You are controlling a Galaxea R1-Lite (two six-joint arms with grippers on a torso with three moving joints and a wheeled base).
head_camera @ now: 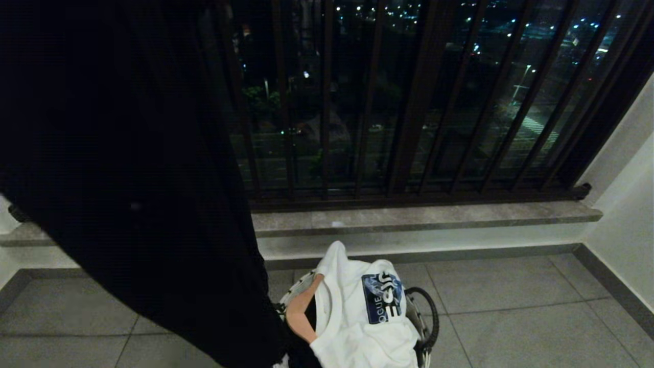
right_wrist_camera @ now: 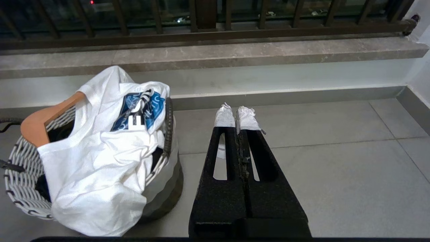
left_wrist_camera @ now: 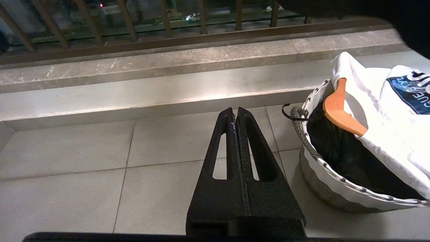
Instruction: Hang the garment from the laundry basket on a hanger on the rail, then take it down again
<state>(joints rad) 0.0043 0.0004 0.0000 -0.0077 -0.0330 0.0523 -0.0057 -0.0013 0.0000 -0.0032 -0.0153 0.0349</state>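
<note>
My left gripper point(left_wrist_camera: 235, 112) is closed on nothing, its two black fingers pressed flat together above the grey floor tiles point(left_wrist_camera: 67, 188), and my right gripper point(right_wrist_camera: 235, 116) is closed and empty too, its fingertips point(right_wrist_camera: 224, 117) wrapped in crumpled white tape. Neither arm shows in the head view. The laundry basket point(right_wrist_camera: 23, 174) stands on the floor between the two grippers, near the step under the stone ledge point(head_camera: 424, 217); its woven pale side and dark ring handle point(head_camera: 429, 306) show, but the head view cuts off its near part. A white T-shirt point(head_camera: 357, 317) is draped over it on an orange wooden hanger point(left_wrist_camera: 339, 114), whose black hook point(left_wrist_camera: 290, 116) pokes over the rim. Dark cloth lies inside the basket under the shirt; what it is I cannot make out. The shirt's blue printed patch point(head_camera: 380, 296) carries white letters, folded and only partly legible: "OGUE" is all I can read. A large black hanging cloth point(head_camera: 127, 179) fills the left of the head view, hiding part of the basket and the dark railing bars point(head_camera: 409, 102), beyond which city lights shine.
</note>
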